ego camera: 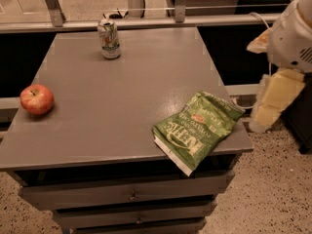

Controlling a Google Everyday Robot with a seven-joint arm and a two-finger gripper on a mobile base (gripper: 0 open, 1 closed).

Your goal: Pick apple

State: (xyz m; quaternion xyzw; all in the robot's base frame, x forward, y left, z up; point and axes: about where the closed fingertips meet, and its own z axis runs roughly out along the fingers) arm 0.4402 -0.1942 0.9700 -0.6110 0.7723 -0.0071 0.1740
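The apple [36,99] sits at the left edge of the grey surface [122,106], with nothing touching it. At the far side a soda can [109,39] stands upright. A green chip bag [197,128] lies at the near right corner, partly over the edge. The hand [275,99] hangs beyond the right edge, well apart from the apple. It is released, not clenched.
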